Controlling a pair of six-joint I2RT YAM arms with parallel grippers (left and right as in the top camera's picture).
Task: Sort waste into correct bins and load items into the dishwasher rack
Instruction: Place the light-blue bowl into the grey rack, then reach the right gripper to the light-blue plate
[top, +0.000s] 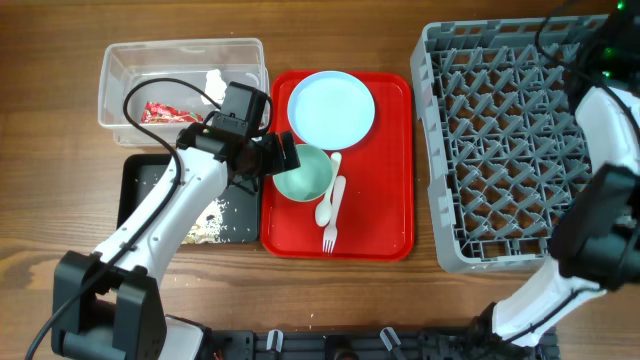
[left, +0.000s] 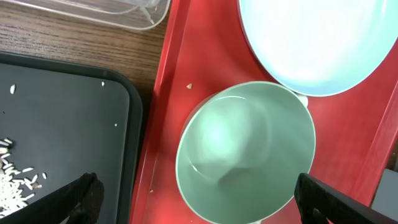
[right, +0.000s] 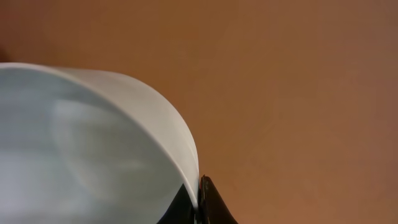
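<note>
The left gripper is hovering directly over the pale green bowl with its jaws spread wide, one finger on each side of the rim and neither touching it; that stance is probably lining up a grasp on the bowl wall. The bowl is sitting upright at the left edge of the flat red tray, just below the light blue plate; the white spoon and fork are lying side by side to its right, so all four are waiting for loading.

The right gripper is pinching closed on the thin rim of a pale bowl, apparently the light blue one, over bare wood; an edge grip like this is likely meant for standing it between pegs. The grey dishwasher rack is showing no dishes in its visible cells.

The waste is looking sorted; the red wrapper and white tissue are lying in the clear tub, and the food scraps are resting in the black tray.
</note>
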